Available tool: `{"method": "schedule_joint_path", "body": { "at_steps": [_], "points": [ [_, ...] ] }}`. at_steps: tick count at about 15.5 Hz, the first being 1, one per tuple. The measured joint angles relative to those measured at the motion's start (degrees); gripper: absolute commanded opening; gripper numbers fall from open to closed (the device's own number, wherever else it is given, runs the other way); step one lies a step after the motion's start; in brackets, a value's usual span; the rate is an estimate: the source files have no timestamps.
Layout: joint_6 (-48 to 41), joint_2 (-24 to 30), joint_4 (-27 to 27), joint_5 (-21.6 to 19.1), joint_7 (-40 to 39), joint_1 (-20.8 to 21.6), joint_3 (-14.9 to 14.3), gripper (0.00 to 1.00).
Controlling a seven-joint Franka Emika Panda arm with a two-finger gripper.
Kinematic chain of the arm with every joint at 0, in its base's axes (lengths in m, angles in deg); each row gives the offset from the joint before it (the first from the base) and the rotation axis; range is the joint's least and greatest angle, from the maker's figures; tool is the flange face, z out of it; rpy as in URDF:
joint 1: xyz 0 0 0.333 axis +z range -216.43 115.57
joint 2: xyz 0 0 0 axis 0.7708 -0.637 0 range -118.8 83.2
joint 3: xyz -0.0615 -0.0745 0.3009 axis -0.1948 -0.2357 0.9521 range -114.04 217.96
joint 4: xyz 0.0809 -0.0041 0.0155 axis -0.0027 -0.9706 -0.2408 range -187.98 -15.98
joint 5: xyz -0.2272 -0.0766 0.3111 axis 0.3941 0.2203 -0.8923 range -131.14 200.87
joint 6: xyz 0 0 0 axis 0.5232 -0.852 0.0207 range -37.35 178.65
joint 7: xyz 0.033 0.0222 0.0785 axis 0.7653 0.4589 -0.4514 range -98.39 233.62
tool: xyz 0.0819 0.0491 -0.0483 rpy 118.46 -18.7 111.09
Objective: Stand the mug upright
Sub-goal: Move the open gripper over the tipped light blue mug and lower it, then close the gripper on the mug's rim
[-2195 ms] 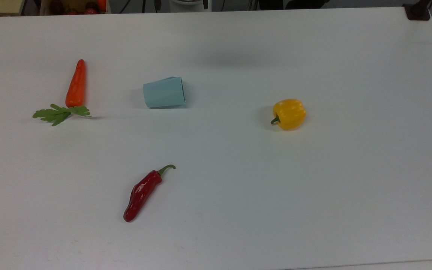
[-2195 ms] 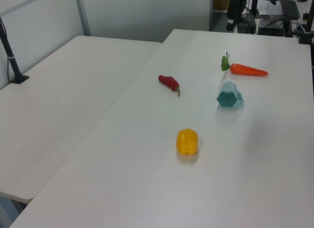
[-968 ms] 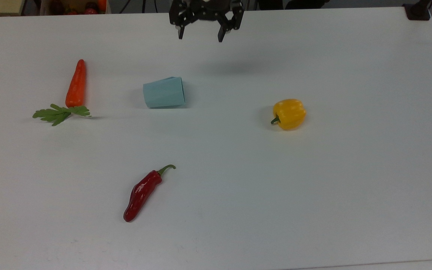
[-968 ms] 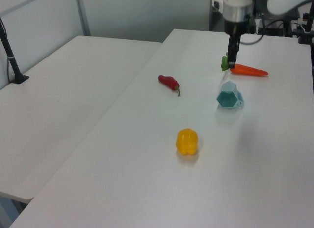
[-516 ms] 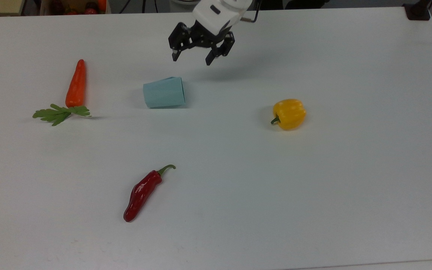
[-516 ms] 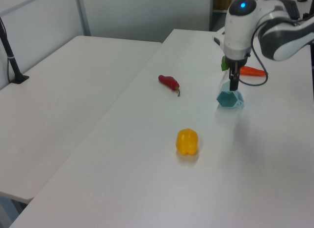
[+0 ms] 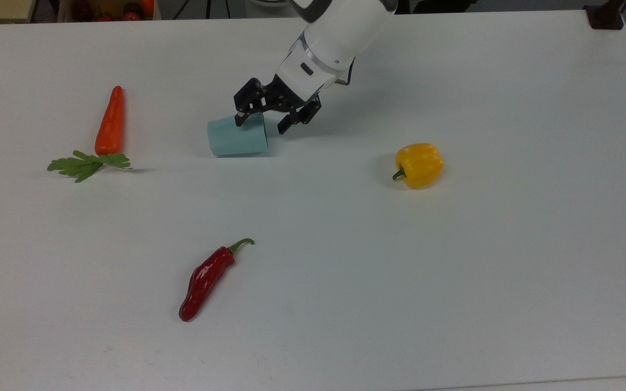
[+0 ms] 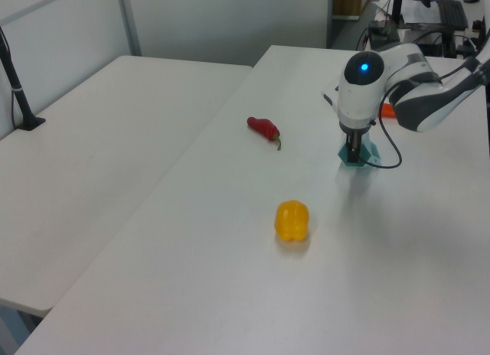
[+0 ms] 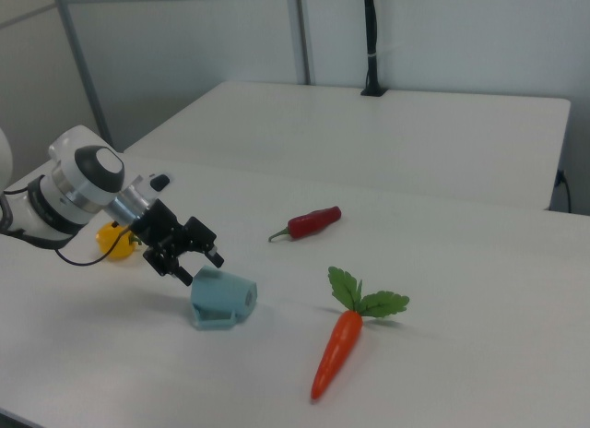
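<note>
Mug point(image 7: 237, 138) lay on its side on the white bench point(image 7: 454, 271), at nine o'clock from the yellow pepper point(image 7: 419, 164) in the top view. Pincer point(image 7: 262, 124) hung spread wide over its rim end, gripping nothing.

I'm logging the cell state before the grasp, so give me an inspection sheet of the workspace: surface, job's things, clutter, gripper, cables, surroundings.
Surface: white table, bare apart from the items below.
Job's things: pale blue-green mug lying on its side, not upright.
Clutter: carrot with green leaves, red chili, yellow pepper, all apart from the mug.
Gripper: gripper open, tilted, fingers straddling the mug's wider end; contact cannot be told.
Cables: thin black cable looping from the arm's wrist in the left view.
Surroundings: second white table alongside, with a black pole standing at its far edge; grey partition walls behind.
</note>
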Motion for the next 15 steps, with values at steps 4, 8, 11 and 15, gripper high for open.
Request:
{"method": "schedule_joint_path", "body": {
  "at_steps": [4, 8, 11, 15],
  "points": [
    [0.02, -1.98, 0.03, 3.18, 0.68, -1.09, 0.00, 1.00],
    [0.02, -2.18, 0.24, 5.67, 0.69, -3.21, -0.01, 0.56],
    [0.02, -2.18, 0.26, 6.82, 0.69, -3.52, 0.00, 0.00],
    [-0.09, -1.61, 0.91, 7.43, 0.69, -3.53, -0.01, 0.00]
  ]
}}
